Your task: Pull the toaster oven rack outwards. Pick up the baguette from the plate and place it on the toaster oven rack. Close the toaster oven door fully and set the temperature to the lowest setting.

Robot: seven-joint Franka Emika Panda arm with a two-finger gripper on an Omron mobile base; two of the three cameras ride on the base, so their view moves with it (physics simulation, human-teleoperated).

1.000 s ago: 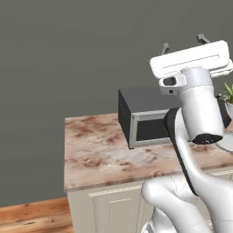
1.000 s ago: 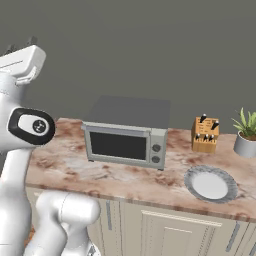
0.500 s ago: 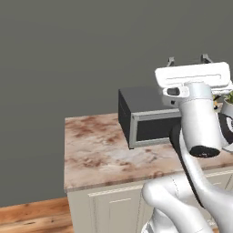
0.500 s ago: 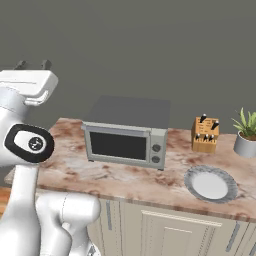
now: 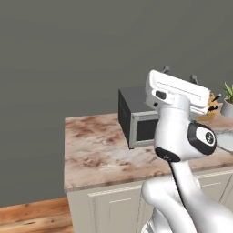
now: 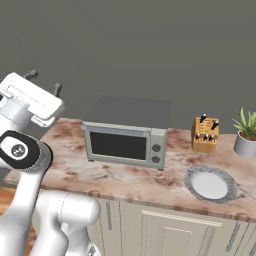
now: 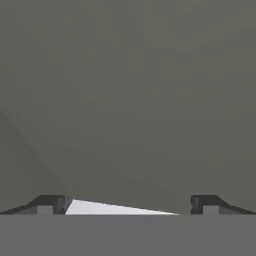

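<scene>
White arm links stand nearest the cameras, and the pincer point(image 6: 43, 82) is raised high above the table's point(image 6: 130, 181) left end, pointing up and back toward the grey wall point(image 6: 150, 45). Its jaws stand wide apart with nothing between them; the hand view looks past its two dark tips at bare wall. That lifted pose probably keeps the hand clear of everything on the marbled top while the arm swings round, and only setting the temperature looks left to do.

Farther in, the toaster oven point(image 6: 127, 131) sits toward the back of the table, a boxy dark grey body with a silver front. Its door point(image 6: 118, 145) is shut upright, dark glass showing nothing of the rack, with small knobs stacked at its right. To the oven's right, nearer the front edge, lies the plate point(image 6: 210, 184), round and pale; I cannot make out the baguette on it. Behind stand a knife block point(image 6: 205, 135) and a potted plant point(image 6: 246, 134).
</scene>
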